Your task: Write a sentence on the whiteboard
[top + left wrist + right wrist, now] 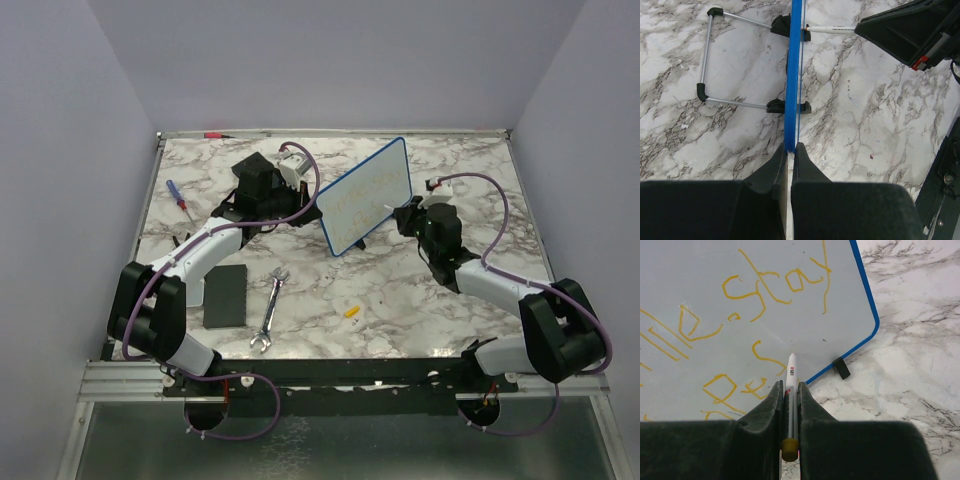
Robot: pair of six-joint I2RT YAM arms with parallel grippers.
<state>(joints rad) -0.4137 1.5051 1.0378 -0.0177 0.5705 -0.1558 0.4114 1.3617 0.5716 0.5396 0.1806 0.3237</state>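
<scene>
The whiteboard (365, 195) stands upright on small black feet, its blue frame seen edge-on in the left wrist view (794, 75). My left gripper (791, 148) is shut on the board's frame at its near end (320, 210). My right gripper (789, 386) is shut on a white marker (790, 375) with a yellow end. The marker (832, 30) has its tip against the board's face (740, 300). The sentence (760, 285) shows as yellow handwriting in lines across the board, with the marker tip at the lower line.
The board's wire stand (705, 65) props it from behind. A wrench (270, 310), a flat black pad (225, 295) and a yellow cap (351, 311) lie near the front. A screwdriver (176, 195) lies at the left, a red pen (215, 133) at the back edge.
</scene>
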